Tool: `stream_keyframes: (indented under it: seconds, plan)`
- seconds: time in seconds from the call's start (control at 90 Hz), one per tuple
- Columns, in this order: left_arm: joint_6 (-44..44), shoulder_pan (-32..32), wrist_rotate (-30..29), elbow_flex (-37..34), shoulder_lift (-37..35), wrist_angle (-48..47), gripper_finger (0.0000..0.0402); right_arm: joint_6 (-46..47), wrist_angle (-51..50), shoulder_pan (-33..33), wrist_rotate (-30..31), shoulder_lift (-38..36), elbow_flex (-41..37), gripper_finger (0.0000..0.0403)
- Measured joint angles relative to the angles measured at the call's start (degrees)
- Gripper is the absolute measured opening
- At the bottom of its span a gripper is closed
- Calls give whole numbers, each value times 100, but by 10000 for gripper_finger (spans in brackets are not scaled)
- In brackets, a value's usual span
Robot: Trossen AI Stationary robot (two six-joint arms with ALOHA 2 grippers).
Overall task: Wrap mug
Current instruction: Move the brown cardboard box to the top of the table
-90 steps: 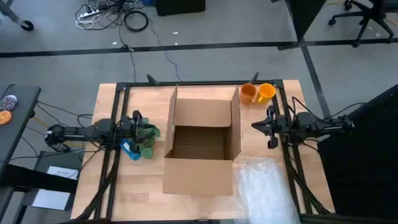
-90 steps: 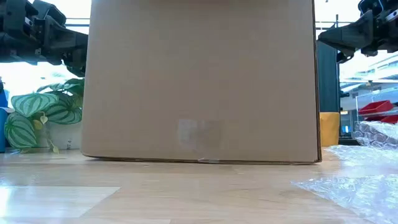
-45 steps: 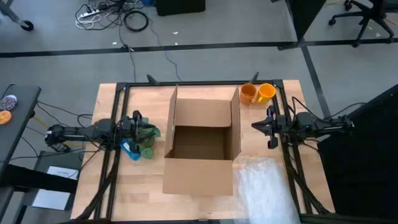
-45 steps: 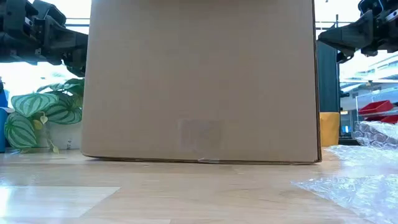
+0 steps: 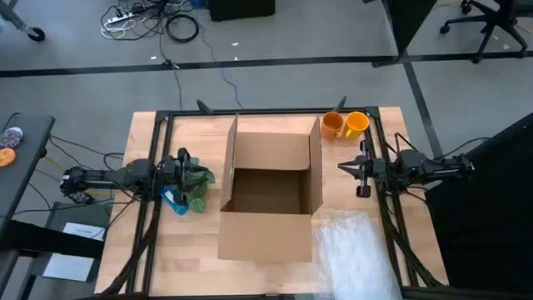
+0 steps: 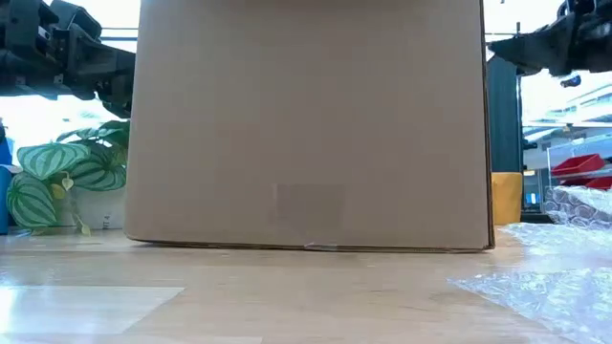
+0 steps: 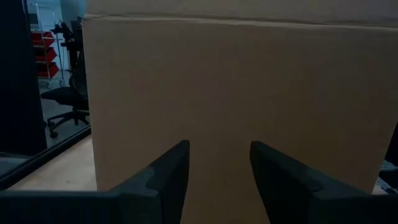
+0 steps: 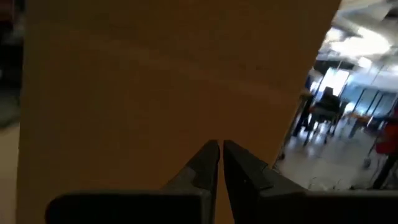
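A wooden counter (image 5: 141, 133) carries an open cardboard box (image 5: 271, 196) at its centre, flaps raised, seen straight down from overhead. In the level view the box's near wall fills most of the frame and hides everything behind it, including most of both mugs; only a sliver of yellow shows past its right edge. A crumpled sheet of bubble wrap (image 5: 358, 254) lies at the near right corner of the counter, cut off by the lower edge of the overhead picture; the level view catches only its fringe (image 6: 545, 277).

Both arms hang level on either side of the box, pointing at it. The left claw (image 5: 202, 177) sits just beside the box's left wall; its own wrist camera shows the two fingers (image 7: 168, 180) spread well apart with nothing between them, facing bare cardboard. The right claw (image 5: 343, 167) is near the box's right wall, its fingers (image 8: 205, 165) clenched almost together on nothing, as only its wrist camera makes plain.

Two mugs stand side by side at the far right corner of the counter, an orange mug (image 5: 333, 125) touching or just beside a yellow mug (image 5: 356, 123), both well apart from the wrap and from either claw. Only the overhead view shows them whole. Below the left claw lie small green and blue items (image 5: 187, 200), too small to identify overhead; the level view shows striped green leaves (image 6: 57, 177) there.
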Motion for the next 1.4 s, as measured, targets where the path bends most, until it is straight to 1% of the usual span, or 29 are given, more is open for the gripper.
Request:
stream_keyframes:
  seconds: [0.167, 0.233, 0.278, 0.344, 0.4, 0.456, 0.589, 0.733, 0.811, 1.033, 1.133, 1.3, 1.344, 1.4]
  plan:
    - [-1, 1, 0, 0, 2, -1, 156, 436, 1519, 0, -516, 6, 0, 4]
    - [-1, 1, 0, 0, 2, -1, 156, 685, 2113, 0, -568, 2, 0, 4]
    - [-1, 2, 0, 0, 1, 0, 156, 675, 2464, 1, -445, 2, 0, 4]
    - [-1, 0, 0, 0, 2, -1, 156, 533, 2995, -13, 63, 33, 2, 4]
    - [0, 2, 0, 0, 0, 0, 156, 635, 3157, -19, 360, 69, 11, 4]
    - [-1, 2, 0, 0, 1, -2, 156, 926, 3115, -16, 267, 218, 11, 4]
    - [0, 2, 0, 0, 2, -2, 156, 1813, 3108, 72, -507, 915, 7, 4]
    - [0, 2, 0, 0, 2, 0, 156, 2334, 3170, 325, -900, 1783, 14, 4]
    - [0, 2, 0, 0, 2, -1, 156, 2649, 3069, 503, -1255, 2163, 168, 4]
    - [-1, 2, 0, 0, 2, 2, 156, 4131, 1928, 1005, -2277, 3009, 784, 4]
    - [-2, 0, 0, 0, 2, 0, 156, 4625, 1595, 1330, -2329, 3428, 919, 4]
    - [0, 0, 0, 0, 0, 0, 156, 5269, 1618, 2020, -2321, 4260, 935, 4]
    - [-2, 1, 0, 0, 0, 0, 156, 5504, 1626, 2234, -2239, 4486, 935, 4]
    - [-2, 1, 0, 0, 2, 2, 156, 5888, 1628, 2504, -1987, 4783, 935, 2]
